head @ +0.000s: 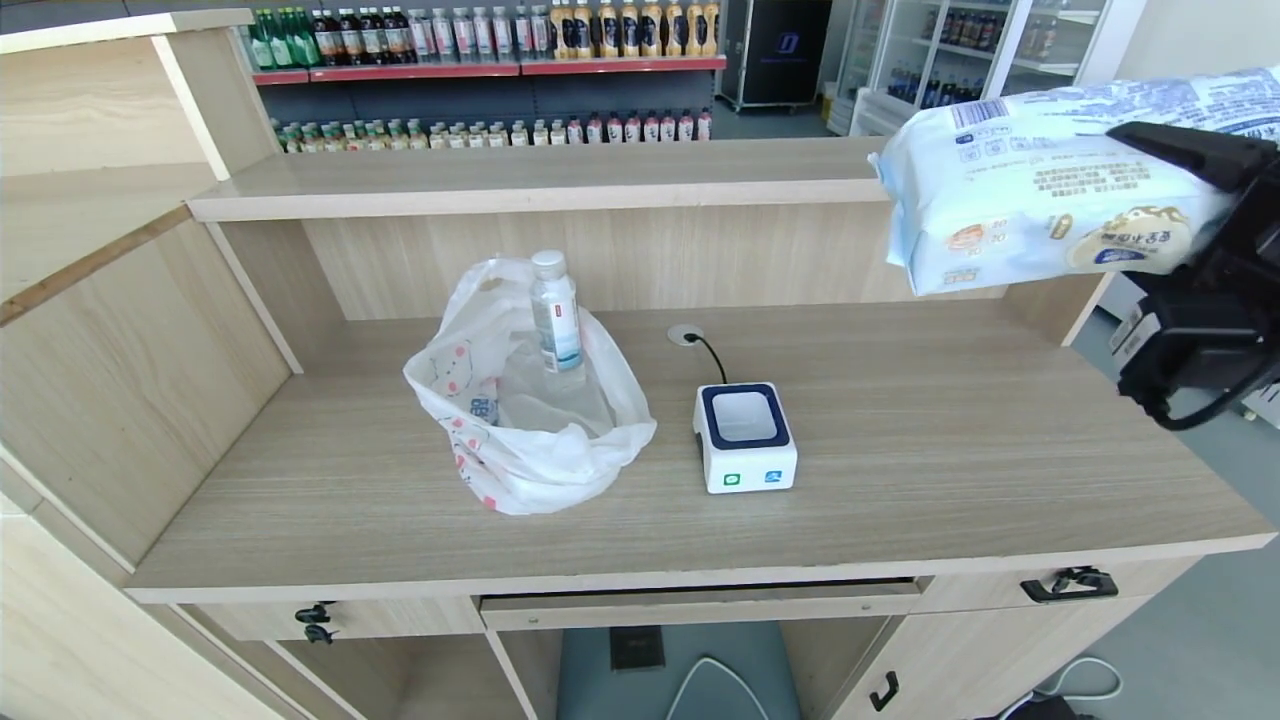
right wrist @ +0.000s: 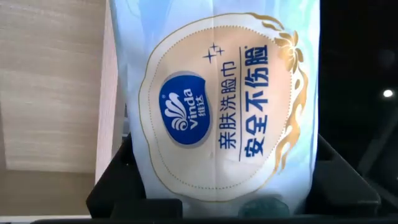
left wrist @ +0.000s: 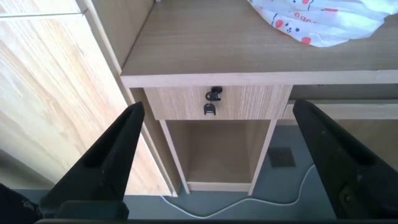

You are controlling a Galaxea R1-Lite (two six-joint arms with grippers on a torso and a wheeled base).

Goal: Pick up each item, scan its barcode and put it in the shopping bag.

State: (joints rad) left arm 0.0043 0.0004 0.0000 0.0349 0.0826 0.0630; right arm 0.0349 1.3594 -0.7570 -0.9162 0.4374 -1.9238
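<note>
1. Right end effector (head: 1195,210): closed on a pack of tissues (head: 1020,190), held in the air above the far right corner of the tabletop (head: 950,440); the pack lies roughly level, clear of the surface.
2. Left end effector (left wrist: 217,162): open, fingers spread wide, held low in front of the tabletop's front left corner, facing a drawer (left wrist: 249,102) with a key (left wrist: 211,102) in its lock.
3. Shopping bag (head: 470,400): white plastic, mouth open, resting on the tabletop left of centre.
4. Bottle (head: 555,315): clear, standing upright inside the shopping bag.
5. Scanner (head: 745,437): white box with a blue-framed window, near the tabletop's centre, just beside the bag; its cable (head: 712,360) runs toward the rear edge.
</note>
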